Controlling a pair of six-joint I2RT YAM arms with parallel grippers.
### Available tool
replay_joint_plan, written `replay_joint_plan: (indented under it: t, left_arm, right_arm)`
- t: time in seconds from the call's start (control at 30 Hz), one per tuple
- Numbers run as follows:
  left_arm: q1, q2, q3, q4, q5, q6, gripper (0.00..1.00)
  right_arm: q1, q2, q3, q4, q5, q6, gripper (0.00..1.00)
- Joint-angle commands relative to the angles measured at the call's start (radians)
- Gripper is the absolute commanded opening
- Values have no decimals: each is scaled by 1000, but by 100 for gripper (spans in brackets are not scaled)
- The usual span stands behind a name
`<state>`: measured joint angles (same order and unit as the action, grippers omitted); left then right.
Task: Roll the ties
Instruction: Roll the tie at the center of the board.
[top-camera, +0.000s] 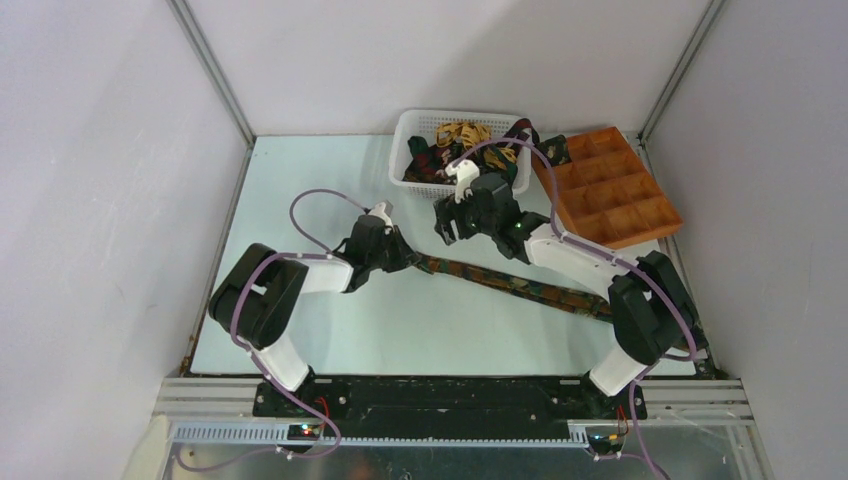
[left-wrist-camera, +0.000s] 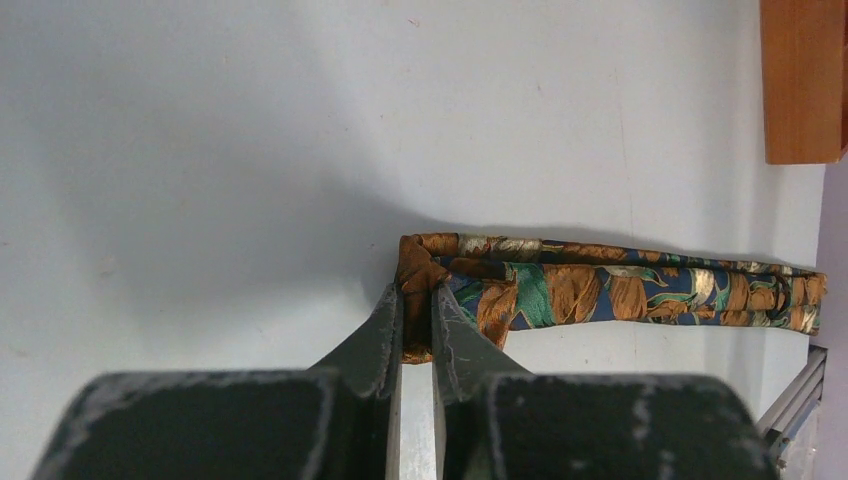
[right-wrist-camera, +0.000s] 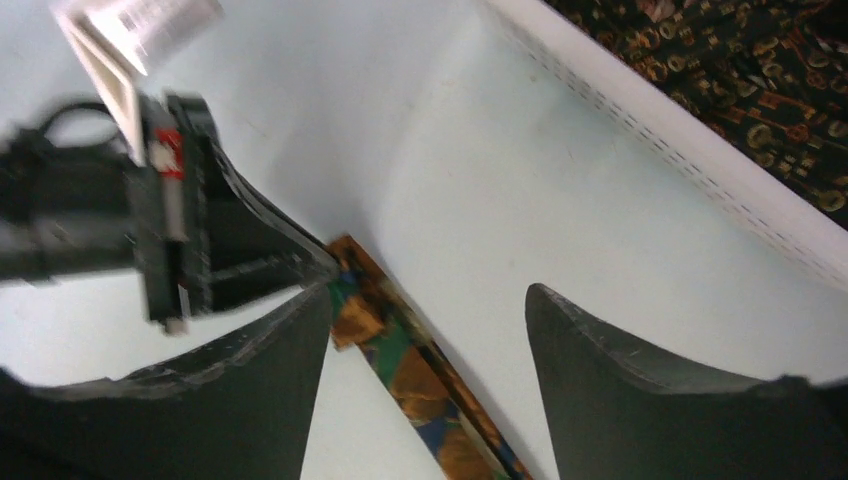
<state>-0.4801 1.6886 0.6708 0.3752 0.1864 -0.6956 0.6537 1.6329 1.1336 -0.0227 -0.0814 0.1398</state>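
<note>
While the left gripper (top-camera: 405, 256) was clamped on the folded-over end of the patterned tie (top-camera: 520, 285), the strip lay flat on the table (top-camera: 300, 200), just on the near side of the white basket (top-camera: 401, 150).

- Long axis: from the pinched end, below the basket's middle, slanting rightward and nearward past the basket's right corner.
- Right gripper (top-camera: 452, 228): jaws spread wide, holding nothing, poised between the basket and the tie near that same end.
- Nearer arm: the left, in contact; the right was just beside.
- Judgement: a roll would have to travel along the axis toward the free tail.
- Open room: bare table left of the basket and nearward from it.
- Edges: the basket wall lay close behind the right gripper. The compartment tray (top-camera: 640, 215) sat right of the basket, apart from the tie.
- Further ties (top-camera: 462, 134) were heaped inside the basket.
</note>
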Motion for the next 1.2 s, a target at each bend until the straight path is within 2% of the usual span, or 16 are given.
replay_joint_plan:
  t: [0.0, 0.03, 0.07, 0.2, 0.27, 0.4, 0.57, 0.67, 0.87, 1.17]
  left_arm:
    - [-3, 1, 41, 23, -1, 16, 10]
    - [-3, 0, 42, 22, 0, 15, 10]
    - [-3, 0, 44, 21, 2, 15, 10]
    - [-3, -5, 48, 10, -4, 21, 11]
    - [-3, -6, 51, 4, -8, 23, 11]
    - [-3, 1, 56, 7, -5, 20, 11]
    - [-3, 6, 62, 8, -3, 14, 11]
    - [-3, 11, 67, 9, 0, 8, 11]
    - [-3, 11, 66, 7, -5, -1, 13]
    - [-3, 6, 50, 18, -60, -60, 15]
  right_arm:
    - [-3, -62, -80, 172, 39, -190, 80]
    - [-8, -72, -98, 204, 67, -188, 91]
    - [-19, -54, -89, 214, 71, -197, 94]
    - [-24, -25, -5, 165, 203, -287, 98]
    - [-29, -37, -19, 193, 173, -335, 100]
    - [-47, -8, 5, 152, 29, -388, 99]
    - [-34, 45, 37, -30, -137, -388, 100]
    - [-7, 79, 19, -34, -206, -378, 99]
    - [60, 167, 5, 4, -233, -369, 99]
    - [76, 241, 1, 70, -220, -388, 98]
